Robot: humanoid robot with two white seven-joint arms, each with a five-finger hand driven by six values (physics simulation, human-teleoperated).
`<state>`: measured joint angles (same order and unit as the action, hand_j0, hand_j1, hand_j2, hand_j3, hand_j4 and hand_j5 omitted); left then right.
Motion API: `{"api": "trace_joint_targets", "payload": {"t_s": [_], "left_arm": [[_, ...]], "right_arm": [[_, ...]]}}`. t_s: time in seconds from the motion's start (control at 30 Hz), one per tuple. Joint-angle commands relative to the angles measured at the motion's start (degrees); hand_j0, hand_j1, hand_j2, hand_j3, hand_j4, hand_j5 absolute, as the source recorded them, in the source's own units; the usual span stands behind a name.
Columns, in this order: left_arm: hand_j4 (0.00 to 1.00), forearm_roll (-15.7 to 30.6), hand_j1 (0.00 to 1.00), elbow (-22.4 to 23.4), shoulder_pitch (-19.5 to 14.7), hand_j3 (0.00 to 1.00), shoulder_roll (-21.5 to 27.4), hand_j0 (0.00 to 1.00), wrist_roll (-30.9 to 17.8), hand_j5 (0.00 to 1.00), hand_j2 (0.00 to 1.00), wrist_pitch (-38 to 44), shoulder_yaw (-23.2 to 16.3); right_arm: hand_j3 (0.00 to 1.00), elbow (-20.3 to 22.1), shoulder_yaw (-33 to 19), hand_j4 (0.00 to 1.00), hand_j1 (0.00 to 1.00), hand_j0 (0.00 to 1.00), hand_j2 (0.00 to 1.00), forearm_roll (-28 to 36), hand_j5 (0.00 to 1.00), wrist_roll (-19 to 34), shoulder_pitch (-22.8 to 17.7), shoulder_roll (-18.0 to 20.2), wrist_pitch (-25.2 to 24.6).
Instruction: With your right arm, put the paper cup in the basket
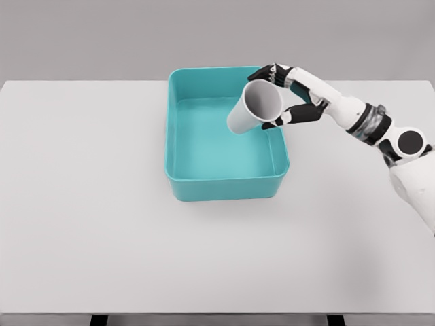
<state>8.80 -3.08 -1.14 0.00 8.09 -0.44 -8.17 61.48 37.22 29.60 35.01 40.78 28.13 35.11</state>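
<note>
While the right hand [285, 95] grips the paper cup [253, 107], the white table [81, 204] meets grey wall [81, 34].

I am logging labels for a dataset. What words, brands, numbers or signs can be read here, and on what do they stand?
None: no readable text in the head view.
Paper cup, held by the right hand: plain white, no print showing.
Basket: plain teal, no label.
Table: plain, no marks.

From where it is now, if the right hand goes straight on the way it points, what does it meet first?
Probably the basket: the right hand points left and down, holding the paper cup over its inside. The cup would touch first, though depth is unclear.
</note>
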Motion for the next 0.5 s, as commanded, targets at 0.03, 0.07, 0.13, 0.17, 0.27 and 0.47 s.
{"api": "trace_joint_targets", "payload": {"t_s": [0.03,0.07,0.13,0.17,0.27,0.47], "left_arm": [[1.00,-0.01,1.00,0.00,0.00,1.00,0.00,1.00,-0.01,1.00,1.00,0.00,-0.01],[1.00,-0.01,1.00,0.00,0.00,1.00,0.00,1.00,-0.01,1.00,1.00,0.00,-0.01],[1.00,-0.01,1.00,0.00,0.00,1.00,0.00,1.00,-0.01,1.00,1.00,0.00,-0.01],[1.00,-0.01,1.00,0.00,0.00,1.00,0.00,1.00,-0.01,1.00,1.00,0.00,-0.01],[1.00,-0.01,1.00,0.00,0.00,1.00,0.00,1.00,-0.01,1.00,1.00,0.00,-0.01],[1.00,-0.01,1.00,0.00,0.00,1.00,0.00,1.00,-0.01,1.00,1.00,0.00,-0.01]], "right_arm": [[0.62,-1.36,-0.05,0.62,0.62,0.62,0.62,-0.33,0.62,-0.01,0.18,-1.23,-0.11],[0.62,-1.80,-0.05,0.62,0.62,0.62,0.62,-0.51,0.62,-0.01,0.26,-1.50,-0.11],[0.62,-2.24,-0.05,0.62,0.62,0.62,0.62,-1.91,0.62,-0.01,0.53,-2.03,-0.11],[0.62,-2.76,-0.05,0.62,0.62,0.62,0.62,-2.09,0.62,-0.01,0.53,-2.64,-0.11],[0.61,-4.52,-0.05,0.61,0.61,0.61,0.61,-4.02,0.61,-0.01,1.06,-3.78,-0.11],[0.57,-4.70,-0.05,0.57,0.57,0.57,0.57,-6.22,0.57,-0.01,1.41,-4.22,-0.11]]}}
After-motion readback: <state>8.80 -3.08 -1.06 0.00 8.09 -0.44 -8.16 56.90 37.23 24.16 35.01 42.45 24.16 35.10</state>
